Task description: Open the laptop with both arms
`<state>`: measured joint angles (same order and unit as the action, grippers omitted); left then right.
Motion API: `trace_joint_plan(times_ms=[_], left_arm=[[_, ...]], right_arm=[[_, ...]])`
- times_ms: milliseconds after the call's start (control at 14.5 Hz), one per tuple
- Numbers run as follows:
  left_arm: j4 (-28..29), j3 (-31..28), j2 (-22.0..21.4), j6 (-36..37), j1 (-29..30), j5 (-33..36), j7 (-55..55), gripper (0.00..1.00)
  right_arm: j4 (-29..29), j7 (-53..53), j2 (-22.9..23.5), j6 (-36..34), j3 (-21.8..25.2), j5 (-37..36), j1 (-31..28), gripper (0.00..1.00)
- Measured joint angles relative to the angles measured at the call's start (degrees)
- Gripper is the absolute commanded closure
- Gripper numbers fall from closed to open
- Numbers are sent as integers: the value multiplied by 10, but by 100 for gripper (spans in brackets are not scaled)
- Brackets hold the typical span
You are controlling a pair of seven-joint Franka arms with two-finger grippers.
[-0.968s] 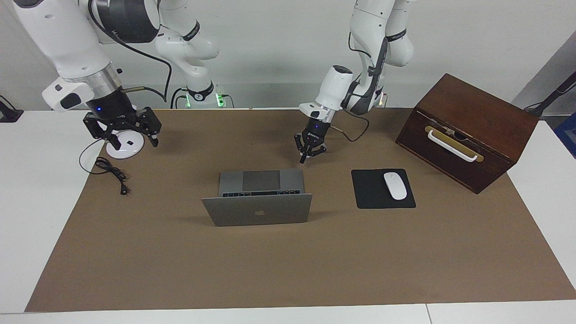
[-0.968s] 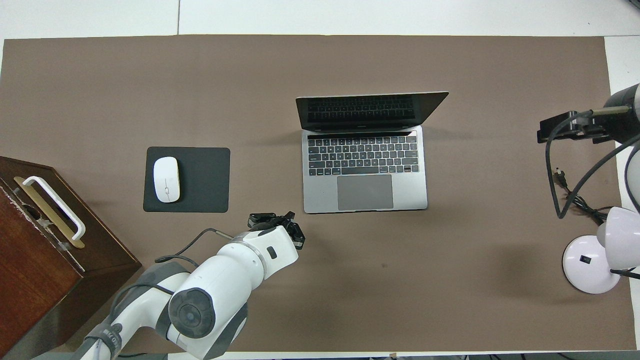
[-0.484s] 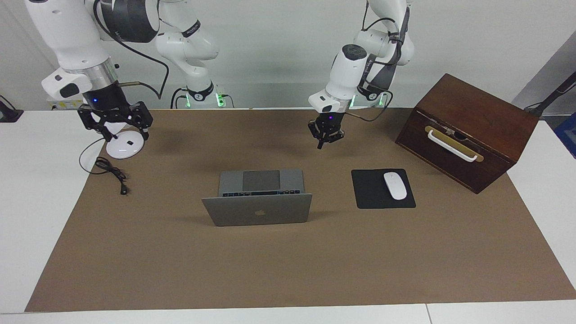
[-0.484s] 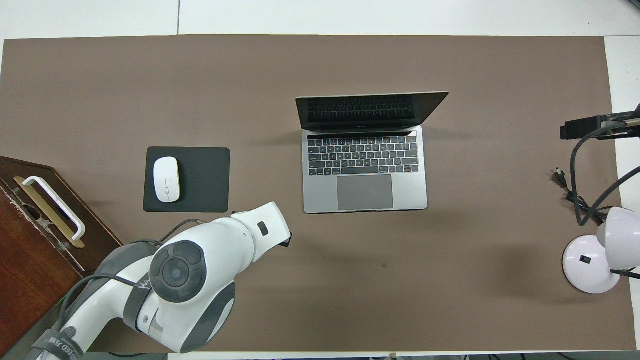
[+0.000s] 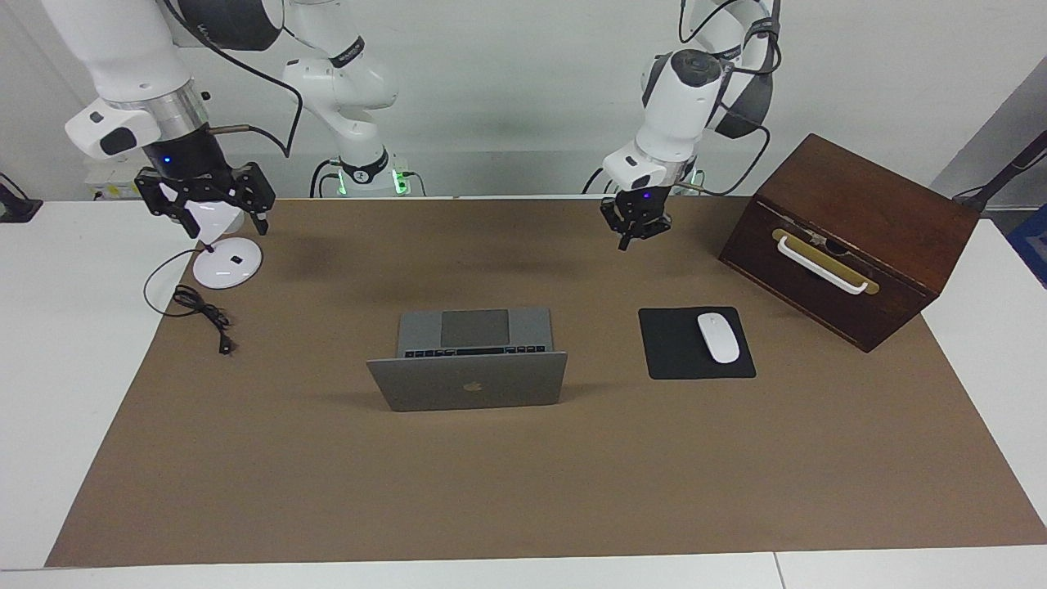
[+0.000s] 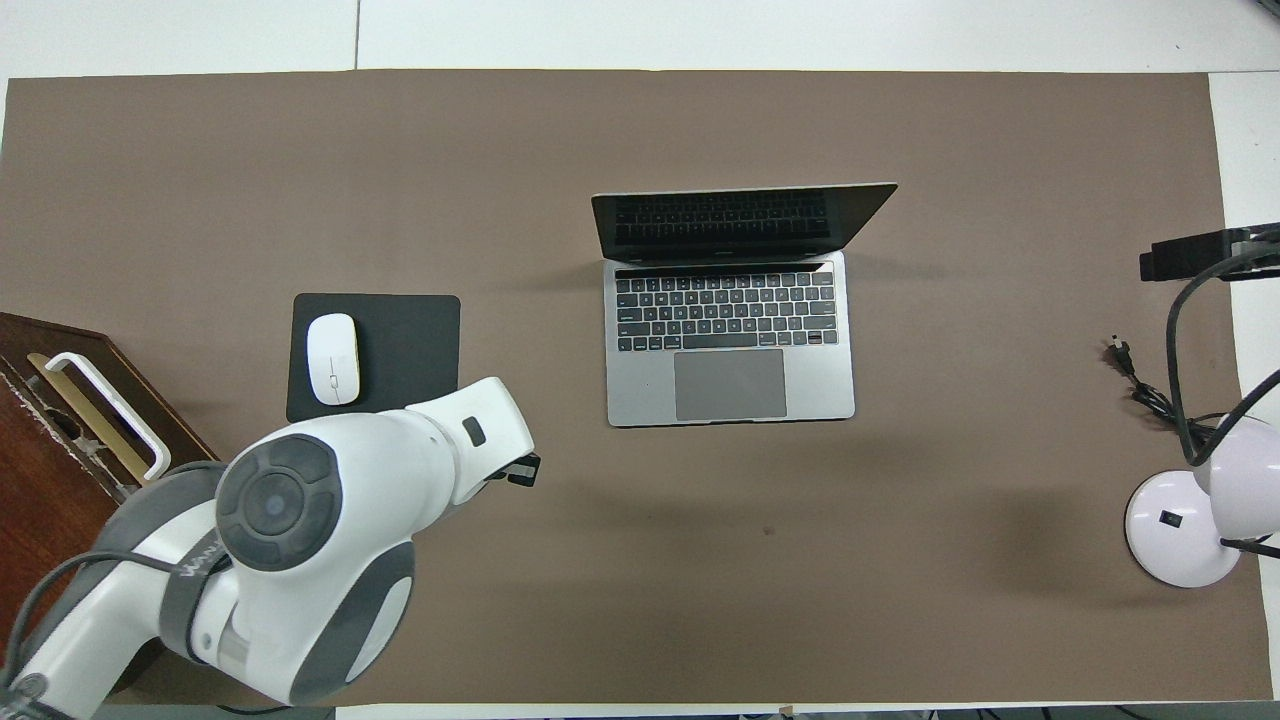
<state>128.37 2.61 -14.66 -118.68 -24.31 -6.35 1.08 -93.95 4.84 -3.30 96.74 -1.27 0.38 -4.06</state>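
Laptop (image 5: 472, 360) open beside mouse pad (image 5: 695, 343); left pincer (image 5: 631, 231) closed, right pincer (image 5: 204, 209) spread, both clear.

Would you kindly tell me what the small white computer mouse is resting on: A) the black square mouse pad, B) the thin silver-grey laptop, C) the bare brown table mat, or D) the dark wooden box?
A: the white mouse lies on the black mouse pad, beside the open laptop.
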Motion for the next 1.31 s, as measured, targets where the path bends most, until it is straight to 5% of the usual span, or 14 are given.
trace_joint_plan(times_ms=[622,760,1313], left_arm=[[-106,-2,-5,141,143,23,-138,95],[-123,-1,-5,149,172,29,-138,1],[-135,-2,-5,132,260,30,-120,0]], right_arm=[[12,0,0,-16,-1,0,0,1],[12,0,0,-25,-1,0,0,1],[12,0,0,-46,0,0,0,1]])
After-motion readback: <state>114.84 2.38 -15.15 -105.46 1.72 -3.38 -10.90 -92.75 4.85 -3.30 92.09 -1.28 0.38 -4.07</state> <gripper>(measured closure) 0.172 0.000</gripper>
